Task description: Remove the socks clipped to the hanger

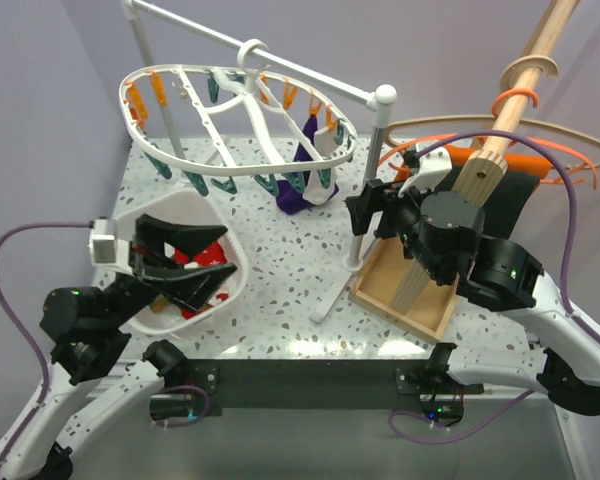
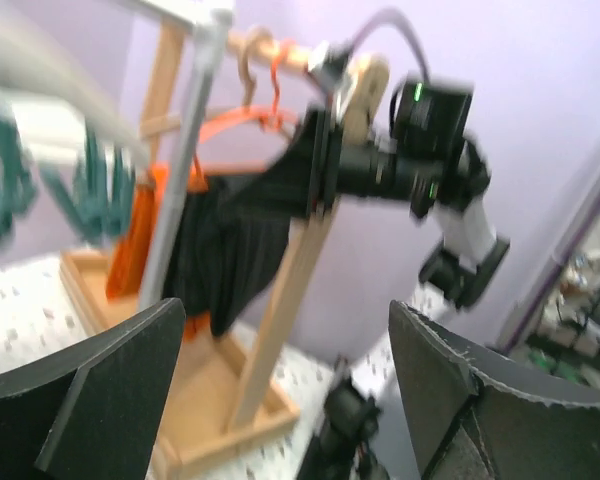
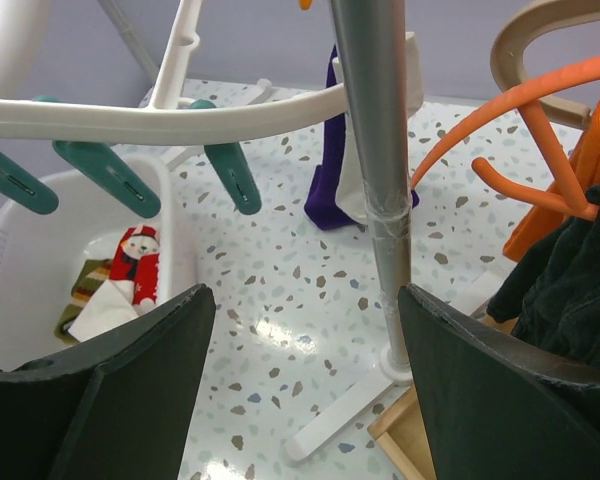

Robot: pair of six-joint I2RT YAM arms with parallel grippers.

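Note:
The white oval hanger hangs from the rail at the back, with teal and orange clips along its rim. A dark purple sock is clipped to its right end and also shows in the right wrist view. Red socks lie in the white basin; the right wrist view shows a Santa sock and a striped sock there. My left gripper is open over the basin and holds nothing. My right gripper stands open beside the rail's pole, empty.
The rail's grey pole and white foot stand close to my right fingers. A wooden rack at the right carries thin orange hangers, a black cloth and an orange cloth. The left wrist view is blurred.

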